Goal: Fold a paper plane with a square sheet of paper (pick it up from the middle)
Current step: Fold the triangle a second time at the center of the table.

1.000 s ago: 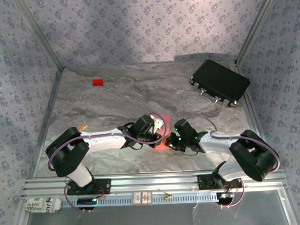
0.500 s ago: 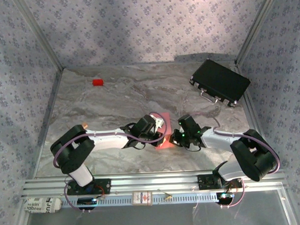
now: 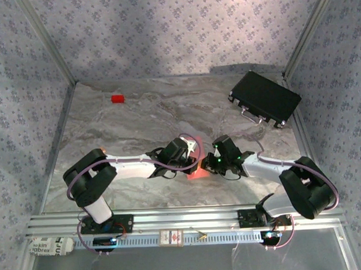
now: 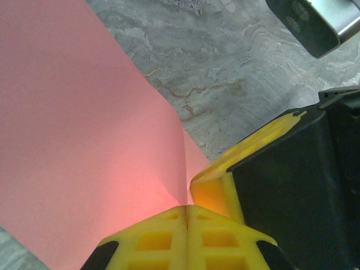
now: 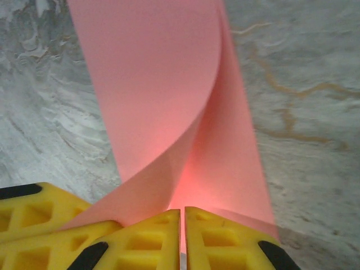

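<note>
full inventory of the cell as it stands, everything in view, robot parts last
square sheet of paper: 1, salmon-pink, curled over on itself, mid-table between the two hands
block: 1, bright red, far left of table
case: 1, black, rectangular, far right corner
table: 1, grey marble pattern
walls: blue-grey patterned, around the table
rail: 1, silver aluminium, near edge
left hand: 1, yellow pads, shut on the sheet at its crease
right hand: 1, yellow pads, nearly together with the sheet between them
</note>
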Available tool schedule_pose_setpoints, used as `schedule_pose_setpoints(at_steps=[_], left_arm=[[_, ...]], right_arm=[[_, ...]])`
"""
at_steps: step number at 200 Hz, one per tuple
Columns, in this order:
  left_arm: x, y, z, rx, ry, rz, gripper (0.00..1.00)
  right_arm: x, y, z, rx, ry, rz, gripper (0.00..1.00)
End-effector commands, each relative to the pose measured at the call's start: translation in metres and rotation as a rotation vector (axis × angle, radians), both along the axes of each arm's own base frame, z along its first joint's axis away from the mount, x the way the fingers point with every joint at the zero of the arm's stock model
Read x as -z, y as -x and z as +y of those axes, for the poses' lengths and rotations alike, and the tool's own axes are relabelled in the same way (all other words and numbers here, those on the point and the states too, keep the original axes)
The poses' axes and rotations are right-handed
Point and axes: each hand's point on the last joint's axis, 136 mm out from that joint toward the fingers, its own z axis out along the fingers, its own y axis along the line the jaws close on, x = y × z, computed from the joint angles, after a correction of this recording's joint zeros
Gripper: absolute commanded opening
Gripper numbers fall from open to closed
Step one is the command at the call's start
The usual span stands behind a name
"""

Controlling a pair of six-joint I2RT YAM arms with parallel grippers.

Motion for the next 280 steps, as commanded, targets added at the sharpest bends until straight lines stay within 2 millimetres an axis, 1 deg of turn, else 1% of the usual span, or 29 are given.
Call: schedule_pose_setpoints(at_steps=[1, 22, 66, 109, 125, 162, 255, 280], left_arm=[[-0.006, -0.007, -0.004, -0.015, 0.023, -0.022, 0.04], [-0.006, -0.006, -0.003, 0.003, 0.013, -0.027, 0.07], [-0.008, -0.004, -0.003, 0.043, 0.004, -0.037, 0.1], [-0.01, -0.007, -0.003, 0.05, 0.018, -0.035, 0.09], [-0.011, -0.008, -0.003, 0.055, 0.02, -0.039, 0.05], [-0.004, -0.009, 0.001, 0.061, -0.01, -0.038, 0.03], [0.014, -0.026, 0.018, 0.03, -0.118, -0.077, 0.03], [0.014, -0.03, 0.021, 0.017, -0.14, -0.102, 0.03]], right_arm=[[0.01, 0.002, 0.002, 0.021, 0.007, 0.026, 0.11], [0.021, 0.003, -0.003, 0.032, 0.039, 0.053, 0.09], [0.027, 0.005, -0.01, 0.038, 0.059, 0.065, 0.08], [0.029, 0.006, -0.013, 0.034, 0.072, 0.07, 0.08], [0.029, 0.006, -0.014, 0.033, 0.077, 0.072, 0.08], [0.03, 0.007, -0.017, 0.029, 0.092, 0.074, 0.08], [0.031, 0.008, -0.019, 0.02, 0.103, 0.078, 0.08], [0.031, 0.008, -0.019, 0.02, 0.103, 0.077, 0.07]])
